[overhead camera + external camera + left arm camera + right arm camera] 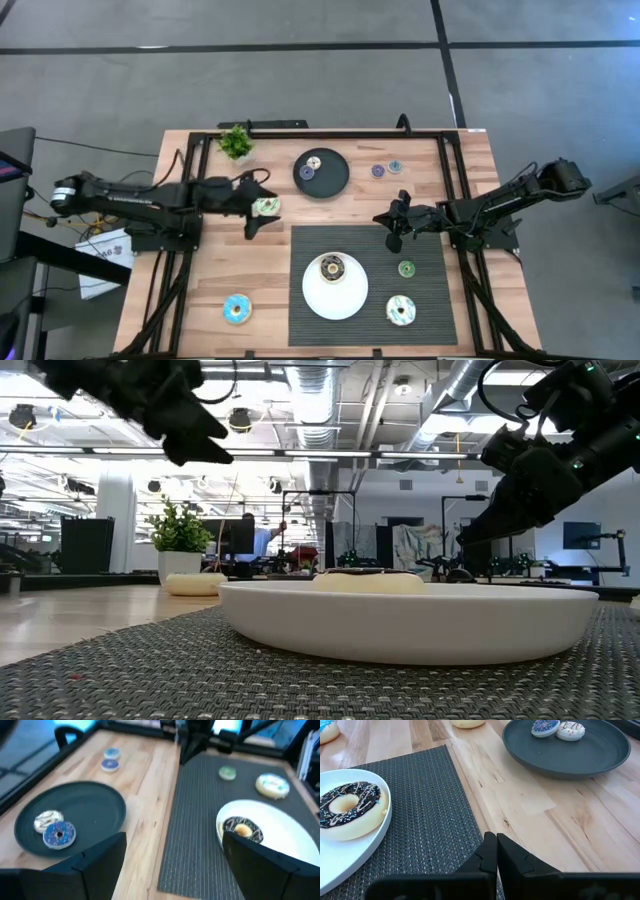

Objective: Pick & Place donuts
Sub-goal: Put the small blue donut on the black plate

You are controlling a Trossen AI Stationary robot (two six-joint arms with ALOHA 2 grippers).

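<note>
Three donuts look already placed: a brown chocolate-iced ring with sprinkles [332,268] lies on the plain white round plate [348,299], and two coin-sized minis, one blue-iced [59,833] and one cream-iced [47,820], sit side by side in the black round plate [95,805]. Left, by my judgement: a blue-iced ring [237,309] on the bare wooden table [190,290], a white-green ring [401,310] and a green mini [406,268] on the grey woven mat [420,250], two more minis, purple [378,171] and blue [395,167], on the wood beyond the black plate, and a green-iced ring [266,206].

That ring lies under the left gripper [256,207], whose fingers stand spread wide, above the table and empty. The right gripper [496,851] hovers at the mat's edge, fingers pressed together on nothing.
</note>
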